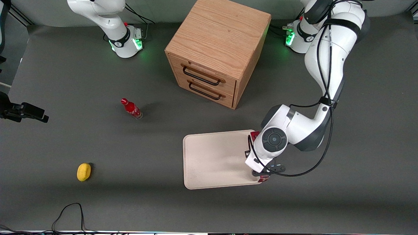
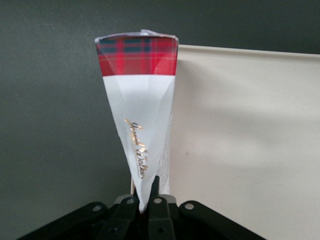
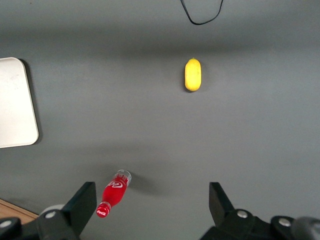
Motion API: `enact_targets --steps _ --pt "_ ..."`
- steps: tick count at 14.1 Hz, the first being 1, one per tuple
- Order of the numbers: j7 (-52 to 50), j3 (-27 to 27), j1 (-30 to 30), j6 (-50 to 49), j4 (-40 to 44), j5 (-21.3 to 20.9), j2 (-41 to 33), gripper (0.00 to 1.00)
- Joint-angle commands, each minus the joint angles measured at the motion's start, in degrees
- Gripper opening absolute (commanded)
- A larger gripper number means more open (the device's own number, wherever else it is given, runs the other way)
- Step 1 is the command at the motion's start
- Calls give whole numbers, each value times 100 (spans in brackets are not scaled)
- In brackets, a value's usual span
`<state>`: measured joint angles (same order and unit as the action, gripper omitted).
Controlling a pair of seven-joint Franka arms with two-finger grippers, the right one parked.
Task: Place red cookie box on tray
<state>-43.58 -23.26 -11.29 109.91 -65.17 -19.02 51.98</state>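
End effector [image 2: 144,207]: black fingers closed on the slim dark-red cardboard cookie box [image 2: 140,107], held over the cream-white rectangular tray's [image 1: 209,156] edge.
Wrist view only: box's tartan end, pale face.

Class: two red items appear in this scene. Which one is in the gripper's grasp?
The red cookie box, held by the left gripper at the tray's edge. The small red bottle stands alone on the table, toward the parked arm's end.

Glossy cardboard red cookie box [image 2: 140,100], matt cream tray [image 1: 212,160], oak-grained cabinet [image 1: 217,42].
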Motion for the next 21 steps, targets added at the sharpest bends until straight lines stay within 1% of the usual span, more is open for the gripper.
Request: enact_targets --steps 1,2,3,4,5,6,12,21 --pt "-80 41 -92 -40 259 82 119 0" --pt "-89 41 -92 4 259 83 119 0" --pt "-150 41 -92 30 250 83 119 6" --pt "-255 50 -101 48 250 83 119 37" --pt "-326 50 -101 118 224 83 119 97" --pt "-318 50 -101 110 215 91 119 100" --pt "-283 41 -92 83 233 91 75 100" --pt "-107 -47 127 -593 259 126 -232 100"
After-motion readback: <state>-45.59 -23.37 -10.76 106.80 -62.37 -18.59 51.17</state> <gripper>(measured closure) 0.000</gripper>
